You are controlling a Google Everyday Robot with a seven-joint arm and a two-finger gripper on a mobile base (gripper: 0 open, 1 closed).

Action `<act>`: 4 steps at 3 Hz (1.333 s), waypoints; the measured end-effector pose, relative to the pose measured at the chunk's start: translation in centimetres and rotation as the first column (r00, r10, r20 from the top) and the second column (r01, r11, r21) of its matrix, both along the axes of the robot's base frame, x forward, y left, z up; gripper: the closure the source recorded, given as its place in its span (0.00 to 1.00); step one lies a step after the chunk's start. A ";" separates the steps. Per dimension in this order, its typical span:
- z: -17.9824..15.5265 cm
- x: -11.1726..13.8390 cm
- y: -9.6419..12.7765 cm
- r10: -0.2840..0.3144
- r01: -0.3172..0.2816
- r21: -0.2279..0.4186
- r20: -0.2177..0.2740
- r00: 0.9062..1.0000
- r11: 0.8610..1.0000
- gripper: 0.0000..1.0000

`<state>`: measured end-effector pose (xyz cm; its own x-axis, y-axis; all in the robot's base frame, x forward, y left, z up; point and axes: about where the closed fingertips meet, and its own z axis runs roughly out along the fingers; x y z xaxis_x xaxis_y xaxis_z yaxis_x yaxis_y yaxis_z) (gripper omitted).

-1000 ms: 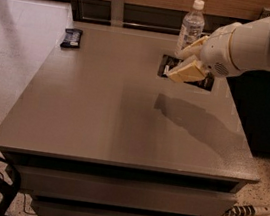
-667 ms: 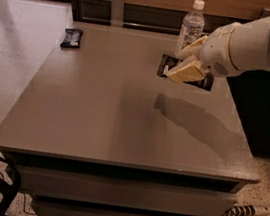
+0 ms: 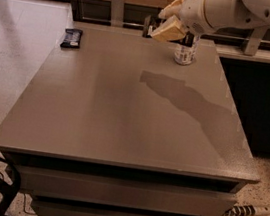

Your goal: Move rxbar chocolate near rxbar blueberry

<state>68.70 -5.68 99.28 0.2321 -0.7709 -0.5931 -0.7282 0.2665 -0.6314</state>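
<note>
The rxbar chocolate (image 3: 147, 30) shows only as dark bits on either side of the gripper's fingers, with the rest hidden behind them. The bar hangs clear of the bench. The gripper is well above the bench, clamped on the wrapper. Just to the right of the gripper stands a water bottle (image 3: 186, 52), upright and close by. The white arm (image 3: 231, 8) reaches in from the upper right and throws a long shadow across the middle of the bench.

The rxbar blueberry (image 3: 71, 38) lies flat near the far left corner, well apart from the chocolate bar, with bare bench between the two.

By my reading, the step in hand is the later part of the carry, since the bar is already held up and on the move. The next move calls for a firm hold on the thin wrapper, then a leftward sweep along the far side. The chocolate should be set down beside the blueberry bar without nudging it, and the bottle should not be clipped on leaving.
</note>
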 end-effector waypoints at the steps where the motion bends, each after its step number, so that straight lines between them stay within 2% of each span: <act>1: 1.3 4.3 4.0 0.042 -0.038 -0.065 0.063 0.997 0.997 1.00; 2: 0.5 6.6 7.5 0.066 -0.057 -0.130 0.067 0.996 0.990 1.00; 3: -0.8 8.8 10.9 0.108 -0.099 -0.143 0.056 0.993 0.985 1.00; 4: -2.1 10.6 13.0 0.146 -0.141 -0.102 0.046 0.988 0.985 1.00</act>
<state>79.34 7.37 97.18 0.3734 -0.7815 -0.4998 -0.7192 0.0965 -0.6881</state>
